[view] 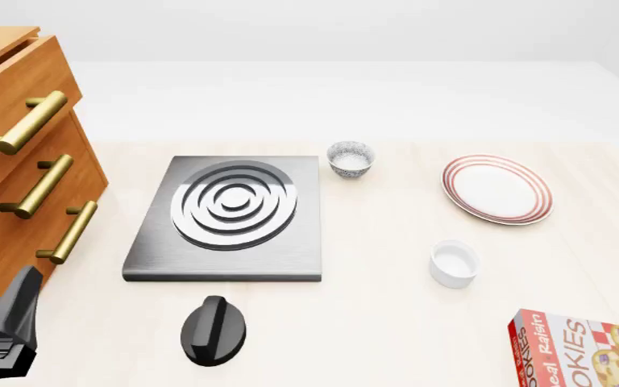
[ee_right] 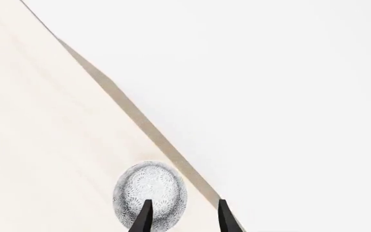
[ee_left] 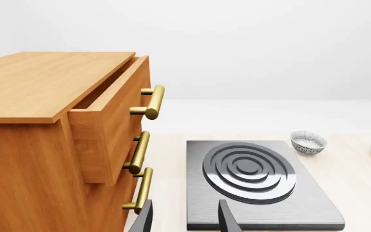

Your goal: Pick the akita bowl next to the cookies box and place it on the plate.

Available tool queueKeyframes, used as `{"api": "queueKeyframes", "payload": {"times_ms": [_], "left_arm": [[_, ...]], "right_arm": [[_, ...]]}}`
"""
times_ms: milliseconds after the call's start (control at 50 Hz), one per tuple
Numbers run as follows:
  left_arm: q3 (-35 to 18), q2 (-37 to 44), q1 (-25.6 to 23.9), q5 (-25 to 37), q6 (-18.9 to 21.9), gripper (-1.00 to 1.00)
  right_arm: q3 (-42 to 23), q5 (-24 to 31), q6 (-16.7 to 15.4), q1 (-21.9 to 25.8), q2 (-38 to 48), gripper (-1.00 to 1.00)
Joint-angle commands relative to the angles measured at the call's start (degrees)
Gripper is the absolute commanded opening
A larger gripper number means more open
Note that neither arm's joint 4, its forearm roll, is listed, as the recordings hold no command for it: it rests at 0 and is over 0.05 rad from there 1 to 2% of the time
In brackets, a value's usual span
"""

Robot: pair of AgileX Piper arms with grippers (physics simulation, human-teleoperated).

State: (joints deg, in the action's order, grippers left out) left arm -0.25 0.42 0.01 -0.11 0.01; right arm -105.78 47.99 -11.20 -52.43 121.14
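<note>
A speckled akita bowl [ee_right: 150, 195] lies close to the table's edge in the right wrist view. My right gripper [ee_right: 184, 217] hangs open above it, one finger over its rim and nothing held. The red and white cookies box [view: 583, 351] lies at the front right corner, cut off by the frame. A second speckled bowl [view: 351, 158] stands far from the box, behind the stove. The red-ringed plate [view: 498, 189] sits at the right. My left gripper [ee_left: 185, 220] is open and empty at the front left, beside the cabinet. The right arm does not show in the front view.
A wooden cabinet [view: 19, 161] with brass handles stands at the left, its top drawer [ee_left: 111, 116] pulled open. A grey stove plate [view: 229, 218] lies mid-table with a black knob [view: 213, 329] in front. A plain white cup [view: 454, 263] stands between plate and box.
</note>
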Motion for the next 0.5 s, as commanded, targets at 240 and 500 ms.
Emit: {"api": "queueKeyframes", "payload": {"times_ms": [240, 500], "left_arm": [[0.0, 0.0, 0.0, 0.0, 0.0, 1.0], [0.0, 0.0, 0.0, 0.0, 0.0, 1.0]], "right_arm": [[-0.9, -0.7, -1.1, 0.3, 2.8, 1.0], [-1.6, -1.2, -1.7, 0.6, 5.0, 1.0]]}}
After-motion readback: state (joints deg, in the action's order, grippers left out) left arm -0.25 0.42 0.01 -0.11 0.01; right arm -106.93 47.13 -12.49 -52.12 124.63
